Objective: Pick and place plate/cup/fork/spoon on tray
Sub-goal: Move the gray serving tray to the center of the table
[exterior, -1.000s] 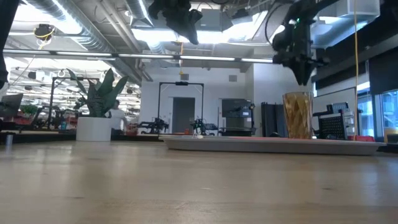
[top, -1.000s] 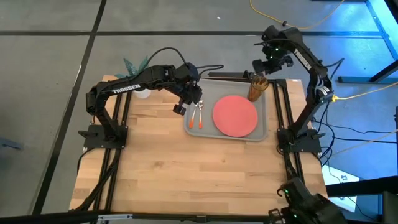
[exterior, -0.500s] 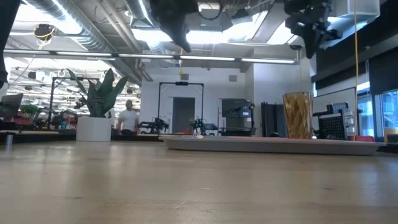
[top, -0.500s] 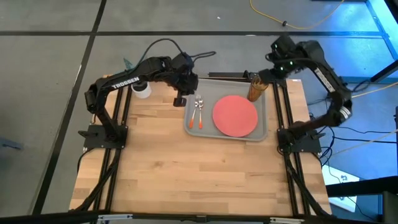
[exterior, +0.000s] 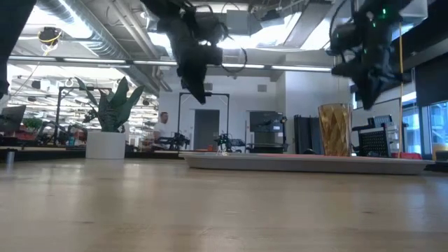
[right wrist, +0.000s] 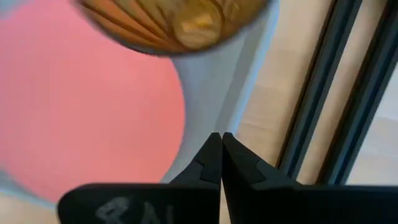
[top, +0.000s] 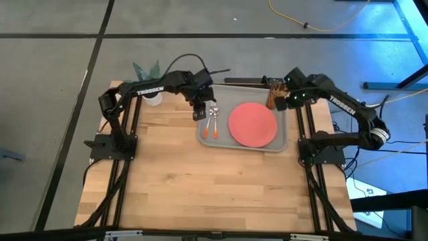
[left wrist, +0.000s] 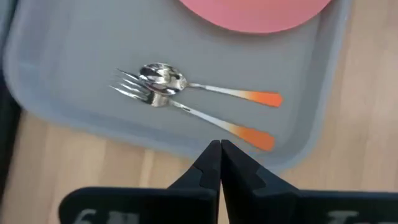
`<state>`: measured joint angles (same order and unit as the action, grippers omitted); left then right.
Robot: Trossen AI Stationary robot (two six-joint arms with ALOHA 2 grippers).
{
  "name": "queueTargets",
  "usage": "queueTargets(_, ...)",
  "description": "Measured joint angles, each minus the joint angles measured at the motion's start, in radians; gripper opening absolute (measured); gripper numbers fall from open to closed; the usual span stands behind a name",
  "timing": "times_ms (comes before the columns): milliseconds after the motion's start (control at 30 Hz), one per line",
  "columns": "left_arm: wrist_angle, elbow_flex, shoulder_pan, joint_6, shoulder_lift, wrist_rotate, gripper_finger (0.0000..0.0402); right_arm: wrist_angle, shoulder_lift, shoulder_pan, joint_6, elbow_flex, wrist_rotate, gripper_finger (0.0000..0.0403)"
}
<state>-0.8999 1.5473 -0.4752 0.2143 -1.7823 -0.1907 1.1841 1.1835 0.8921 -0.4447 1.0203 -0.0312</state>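
Observation:
The grey tray (top: 284, 127) lies at the table's far right. On it lie the pink plate (top: 253, 124), the fork (left wrist: 186, 112) and the spoon (left wrist: 205, 90) side by side with heads touching, and the amber cup (top: 273, 96) standing upright at the far right corner. My left gripper (left wrist: 220, 149) is shut and empty, above the tray's left rim. My right gripper (right wrist: 220, 140) is shut and empty, above the tray's right rim beside the cup (right wrist: 177, 22).
A white pot with a green plant (top: 150, 94) stands at the table's far left corner. Dark frame rails (top: 304, 107) run along the table's right edge next to the tray. Bare wood (top: 214, 187) fills the near half of the table.
My left gripper has drawn back to the tray's left side and come down lower. My right gripper has swung from the far side of the cup toward the near side, then come down beside the cup. The things on the tray have stayed put.

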Motion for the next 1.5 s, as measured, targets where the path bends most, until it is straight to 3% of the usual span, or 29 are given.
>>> queueTargets(233,0.088,-0.038,0.003,-0.054,-0.047,0.012,0.0,-0.156,-0.001,0.005,-0.033,-0.214,-0.008,0.0004)
queueTargets(667,0.107,-0.039,-0.011,-0.081,-0.121,0.041,0.0,-0.331,0.005,0.016,-0.057,-0.399,-0.219,0.0004)
queueTargets(1167,0.104,-0.039,-0.006,-0.083,-0.131,-0.011,0.0,-0.634,0.028,0.028,-0.019,-0.56,-0.222,0.0004)
queueTargets(1500,0.079,-0.039,-0.002,-0.081,-0.13,-0.011,0.0,-0.693,0.082,0.026,0.006,-0.579,-0.195,0.0004)
